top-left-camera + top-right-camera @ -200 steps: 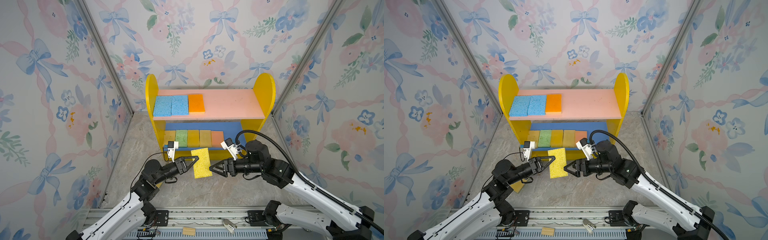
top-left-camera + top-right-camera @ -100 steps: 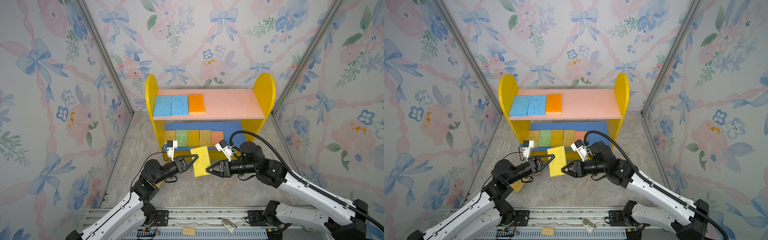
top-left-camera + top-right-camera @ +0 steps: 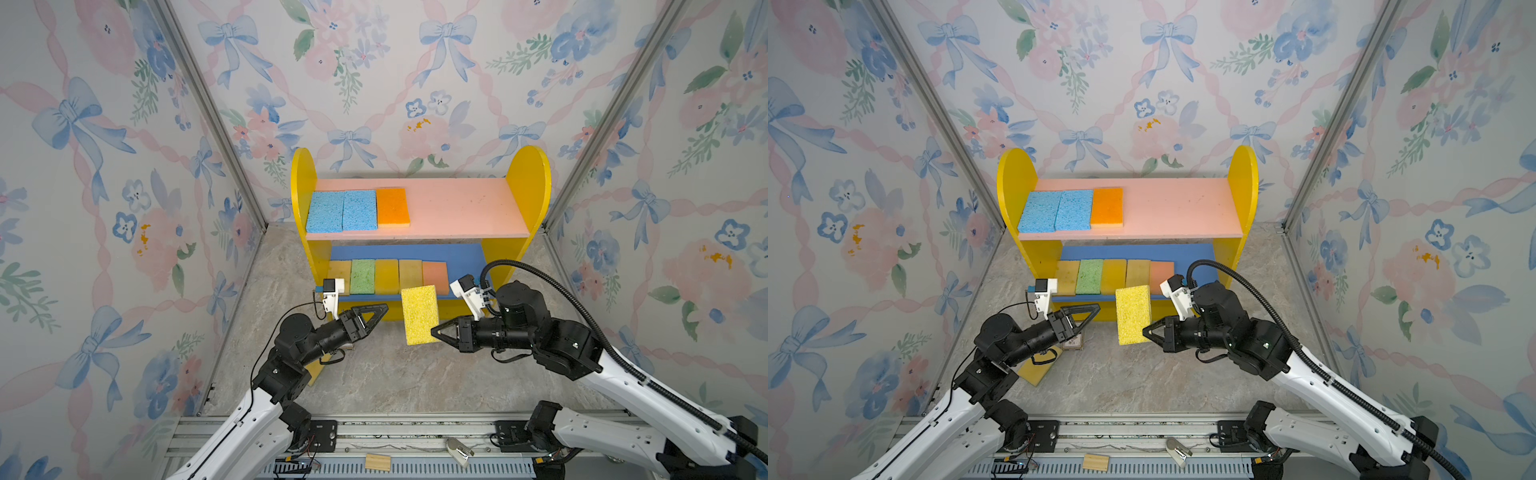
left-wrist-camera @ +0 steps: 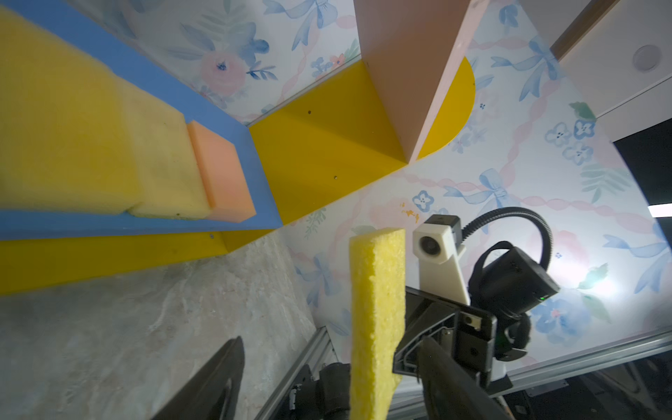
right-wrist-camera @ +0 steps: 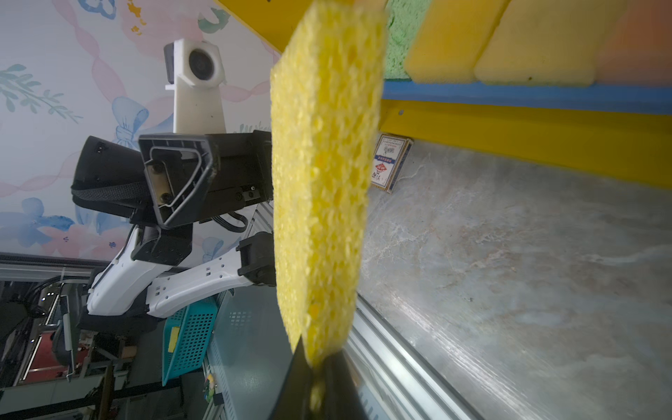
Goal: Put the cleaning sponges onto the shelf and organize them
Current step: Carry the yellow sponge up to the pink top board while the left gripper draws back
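Since a second ago the yellow sponge (image 3: 419, 313) has changed hands. The left hand (image 3: 380, 316) has let go and drawn back toward 9 o'clock, jaws wide and empty. The right hand (image 3: 434, 332) has closed narrow on the sponge's 5 o'clock corner.

The sponge hangs on edge in the air just before the shelf (image 3: 528, 183), clear of the counter (image 3: 395, 374). The blue lower board (image 3: 461, 257) already holds a row of five. The pink upper board (image 3: 457, 208) carries two blue sponges (image 3: 343, 210) and an orange sponge (image 3: 392, 207), with bare room at the orange one's 3 o'clock.

To do this well, I judge, the right hand should rise above the pink board's front lip and roll the sponge flat. It can then set the sponge flush beside the orange one. Held by a corner, soft foam may sag or swing, so go slowly. A mustard sponge (image 3: 1038, 370) waits on the counter under the left arm.
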`<state>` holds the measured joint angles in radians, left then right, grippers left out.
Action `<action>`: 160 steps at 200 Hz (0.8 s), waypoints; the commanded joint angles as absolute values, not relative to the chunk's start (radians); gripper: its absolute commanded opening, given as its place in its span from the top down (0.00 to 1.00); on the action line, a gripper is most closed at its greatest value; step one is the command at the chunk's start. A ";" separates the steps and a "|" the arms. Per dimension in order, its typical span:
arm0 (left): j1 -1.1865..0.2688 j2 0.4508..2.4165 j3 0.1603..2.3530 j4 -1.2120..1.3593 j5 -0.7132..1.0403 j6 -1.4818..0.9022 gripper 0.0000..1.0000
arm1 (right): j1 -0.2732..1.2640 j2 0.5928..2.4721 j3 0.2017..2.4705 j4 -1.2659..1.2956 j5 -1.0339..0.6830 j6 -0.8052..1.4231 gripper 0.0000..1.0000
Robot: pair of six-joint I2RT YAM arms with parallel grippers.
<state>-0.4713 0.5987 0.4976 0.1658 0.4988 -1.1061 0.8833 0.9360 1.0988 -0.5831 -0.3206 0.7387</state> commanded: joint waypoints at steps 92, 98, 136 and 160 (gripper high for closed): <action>-0.398 0.654 0.670 -0.333 0.315 -0.534 0.02 | 0.751 1.119 1.795 -1.080 -0.180 0.502 0.91; -0.399 0.659 0.669 -0.332 0.323 -0.512 0.02 | 0.734 1.147 1.831 -1.089 -0.196 0.498 0.91; -0.398 0.661 0.635 -0.326 0.357 -0.435 0.02 | 0.636 1.302 2.021 -1.101 -0.309 0.481 0.91; -0.397 0.670 0.602 -0.306 0.363 -0.438 0.02 | 0.591 1.383 2.110 -1.093 -0.373 0.479 0.91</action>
